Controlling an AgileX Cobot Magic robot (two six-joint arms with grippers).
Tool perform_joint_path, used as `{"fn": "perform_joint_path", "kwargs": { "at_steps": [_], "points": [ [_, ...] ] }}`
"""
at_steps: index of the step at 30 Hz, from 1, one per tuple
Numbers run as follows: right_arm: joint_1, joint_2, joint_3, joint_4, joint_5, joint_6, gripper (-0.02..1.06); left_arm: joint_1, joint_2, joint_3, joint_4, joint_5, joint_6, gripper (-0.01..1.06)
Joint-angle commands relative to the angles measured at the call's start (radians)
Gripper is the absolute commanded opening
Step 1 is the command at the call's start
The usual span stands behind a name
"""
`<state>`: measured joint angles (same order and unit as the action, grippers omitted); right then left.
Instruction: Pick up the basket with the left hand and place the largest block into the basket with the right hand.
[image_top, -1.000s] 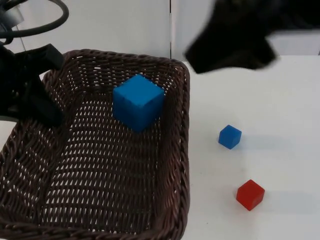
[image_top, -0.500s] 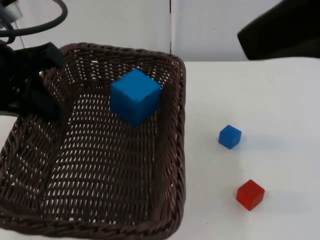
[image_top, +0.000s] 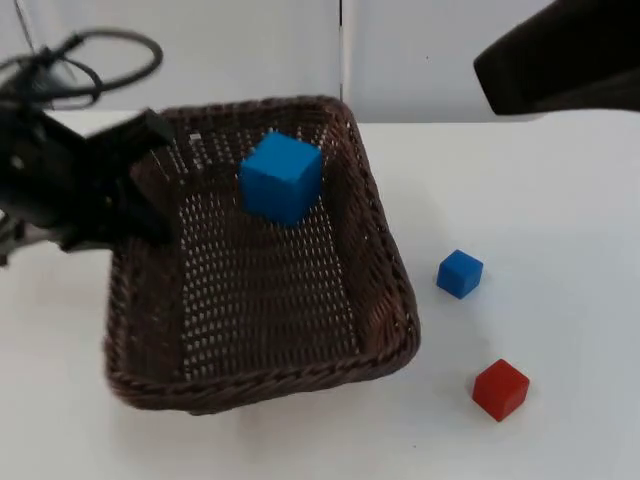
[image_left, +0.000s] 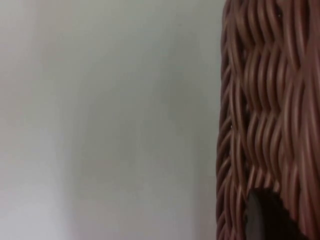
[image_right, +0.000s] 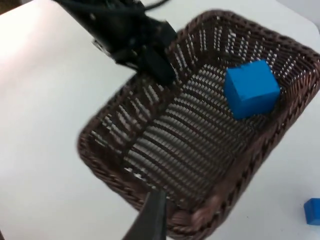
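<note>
The brown wicker basket (image_top: 262, 375) is left of the table's middle, and the large blue block (image_top: 282, 178) lies inside it near the far wall. My left gripper (image_top: 150, 195) is shut on the basket's left rim. Its wrist view looks along the woven wall (image_left: 265, 100), with a black fingertip (image_left: 262, 217) against it. My right gripper (image_top: 510, 65) is pulled back high at the back right, away from the basket. From its wrist view I see the basket (image_right: 115, 165), the large blue block (image_right: 251, 89) inside, and the left gripper (image_right: 150, 57) on the rim.
A small blue block (image_top: 460, 273) and a red block (image_top: 500, 389) sit on the white table (image_top: 560, 200) to the right of the basket. The small blue block (image_right: 312, 210) also appears in the right wrist view. The grey partition wall (image_top: 250, 50) closes the back.
The right arm has drawn back from over the basket to the back right. The basket has shifted right and away from the camera with the left gripper, and the large blue block has stayed inside.
</note>
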<state>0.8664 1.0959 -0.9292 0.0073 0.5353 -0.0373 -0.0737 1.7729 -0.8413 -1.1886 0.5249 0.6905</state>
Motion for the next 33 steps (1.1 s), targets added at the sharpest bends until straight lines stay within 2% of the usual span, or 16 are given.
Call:
{"fn": "perform_joint_path", "kwargs": {
  "at_steps": [1, 2, 3, 11, 12, 14, 16, 17, 18, 20, 21, 22, 23, 33],
  "points": [
    [0.005, -0.008, 0.005, 0.003, -0.01, 0.004, 0.84, 0.004, 0.031, -0.009, -0.149, -0.011, 0.109, 0.0],
    [0.005, -0.008, 0.005, 0.001, -0.01, 0.004, 0.84, 0.004, 0.086, -0.03, -0.231, -0.009, 0.211, 0.0],
    [0.005, -0.008, 0.005, 0.001, -0.01, 0.004, 0.84, 0.004, 0.122, -0.046, -0.254, -0.002, 0.236, 0.0],
    [0.005, -0.008, 0.005, 0.001, -0.01, 0.004, 0.84, 0.004, 0.282, -0.188, -0.24, 0.045, 0.247, 0.0],
    [0.005, -0.008, 0.005, 0.001, -0.01, 0.004, 0.84, 0.004, 0.291, -0.202, -0.24, 0.045, 0.243, 0.03],
    [0.005, -0.008, 0.005, -0.007, -0.001, 0.004, 0.84, 0.004, 0.298, -0.219, -0.24, 0.035, 0.243, 0.16],
    [0.005, -0.008, 0.005, -0.007, -0.001, 0.004, 0.84, 0.004, 0.298, -0.229, -0.236, 0.038, 0.243, 0.38],
    [0.005, -0.008, 0.005, -0.007, -0.001, 0.004, 0.84, 0.004, 0.298, -0.229, -0.236, 0.038, 0.243, 0.38],
    [0.005, -0.008, 0.005, -0.007, -0.001, 0.004, 0.84, 0.004, 0.298, -0.231, -0.236, 0.042, 0.243, 0.58],
    [0.005, -0.008, 0.005, -0.007, -0.003, 0.004, 0.84, 0.006, 0.298, -0.231, -0.21, 0.049, 0.243, 0.88],
    [0.005, -0.008, 0.005, -0.007, -0.003, 0.004, 0.84, 0.006, 0.298, -0.231, -0.21, 0.049, 0.243, 0.88],
    [0.005, -0.008, 0.005, -0.007, -0.003, 0.004, 0.84, 0.006, 0.298, -0.231, -0.199, 0.055, 0.243, 0.99],
    [0.005, -0.008, 0.005, -0.007, -0.003, 0.004, 0.84, 0.006, 0.293, -0.231, -0.18, 0.055, 0.242, 1.05],
    [0.005, -0.008, 0.005, -0.007, -0.01, 0.004, 0.84, 0.006, 0.244, -0.229, -0.02, 0.032, 0.18, 1.05]
  ]
}}
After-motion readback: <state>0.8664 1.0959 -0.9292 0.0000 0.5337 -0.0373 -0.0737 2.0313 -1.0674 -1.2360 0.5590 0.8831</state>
